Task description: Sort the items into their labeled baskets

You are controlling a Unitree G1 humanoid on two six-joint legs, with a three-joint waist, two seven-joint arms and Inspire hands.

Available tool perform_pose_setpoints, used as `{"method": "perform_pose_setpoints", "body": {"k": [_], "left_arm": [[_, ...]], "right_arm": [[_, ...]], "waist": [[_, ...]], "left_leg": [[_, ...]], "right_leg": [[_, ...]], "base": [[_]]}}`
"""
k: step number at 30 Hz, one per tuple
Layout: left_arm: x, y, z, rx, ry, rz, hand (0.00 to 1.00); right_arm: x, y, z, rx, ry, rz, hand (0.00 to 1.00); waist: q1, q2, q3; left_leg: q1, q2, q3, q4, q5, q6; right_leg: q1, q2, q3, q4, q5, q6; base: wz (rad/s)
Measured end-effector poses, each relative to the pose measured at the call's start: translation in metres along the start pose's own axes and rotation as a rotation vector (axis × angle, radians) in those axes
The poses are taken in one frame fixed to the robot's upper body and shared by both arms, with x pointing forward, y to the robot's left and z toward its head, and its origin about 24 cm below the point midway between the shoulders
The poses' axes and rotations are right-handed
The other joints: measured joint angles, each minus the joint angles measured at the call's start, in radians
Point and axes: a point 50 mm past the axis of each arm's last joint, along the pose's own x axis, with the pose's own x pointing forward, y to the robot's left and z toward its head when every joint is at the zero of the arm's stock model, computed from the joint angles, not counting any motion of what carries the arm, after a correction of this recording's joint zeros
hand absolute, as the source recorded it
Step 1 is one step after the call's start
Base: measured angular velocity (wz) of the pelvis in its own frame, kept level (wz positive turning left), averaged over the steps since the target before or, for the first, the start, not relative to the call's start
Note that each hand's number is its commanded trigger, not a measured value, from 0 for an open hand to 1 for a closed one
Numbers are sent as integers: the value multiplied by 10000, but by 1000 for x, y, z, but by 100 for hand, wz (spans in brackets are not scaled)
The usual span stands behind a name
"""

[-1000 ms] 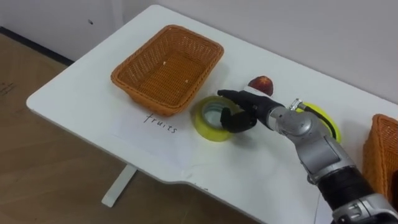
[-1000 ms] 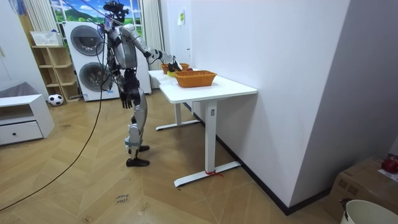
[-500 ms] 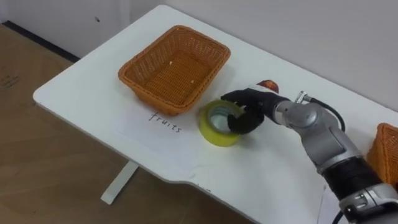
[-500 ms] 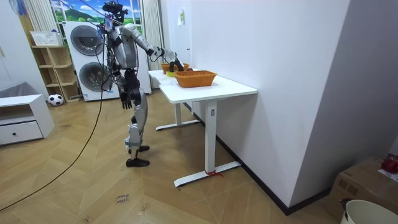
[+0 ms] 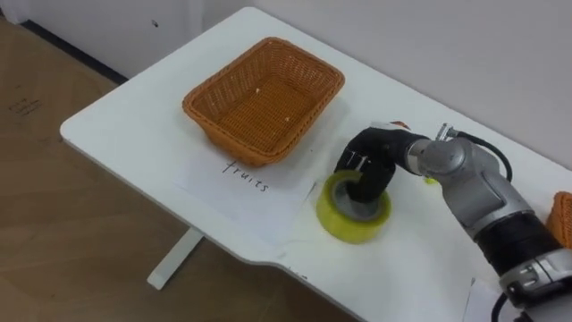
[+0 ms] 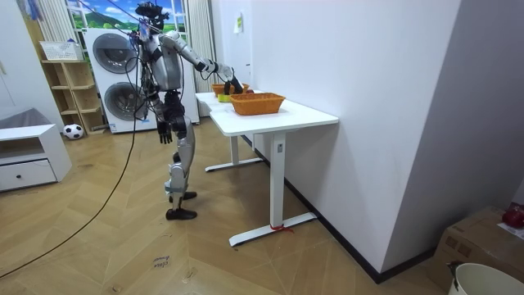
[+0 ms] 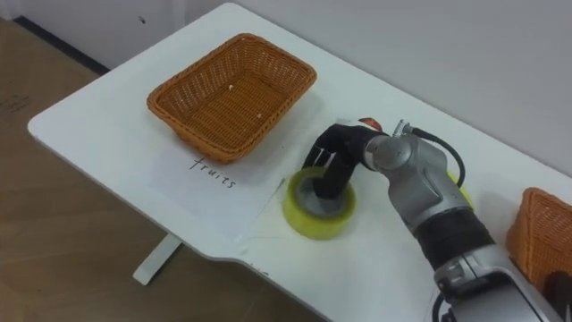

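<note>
Two orange wicker baskets sit on a white rectangular table (image 5: 134, 134): a large one (image 5: 234, 143) at the far left, another (image 7: 541, 228) at the right edge. Near the table's front edge, at 5 o'clock from the large basket, a yellow tape roll (image 5: 344, 225) lies flat, hole facing up. The right hand (image 5: 371, 161) reaches in from 1 o'clock, fingers hooked over the roll's far rim into the hole, grasping it. A red fruit (image 5: 398, 126) peeks out behind the hand. The left hand (image 6: 164, 131) hangs by the hip.

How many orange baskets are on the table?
2. The left basket sits near the table's left end. The right basket is at the view's right edge, partly cut off.
</note>
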Motion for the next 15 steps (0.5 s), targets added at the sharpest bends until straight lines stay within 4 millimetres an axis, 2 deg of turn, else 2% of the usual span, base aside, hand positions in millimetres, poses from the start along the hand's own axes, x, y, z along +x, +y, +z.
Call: {"method": "perform_pose_setpoints", "body": {"k": [9, 15], "left_arm": [[2, 3, -4, 50, 282, 225, 0], [3, 4, 2, -322, 213, 222, 0]], "right_arm": [[-3, -2, 3, -83, -57, 266, 100], [-6, -2, 7, -188, -279, 188, 100]], "waist": [[-23, -149, 39], [-166, -132, 51]], "left_leg": [[-1, 0, -14, -43, 0, 0], [-9, 9, 23, -48, 0, -1]], "right_leg": [[-23, 2, 14, -6, -1, 0], [-58, 6, 70, -14, -1, -1]], "base": [[0], [-3]]}}
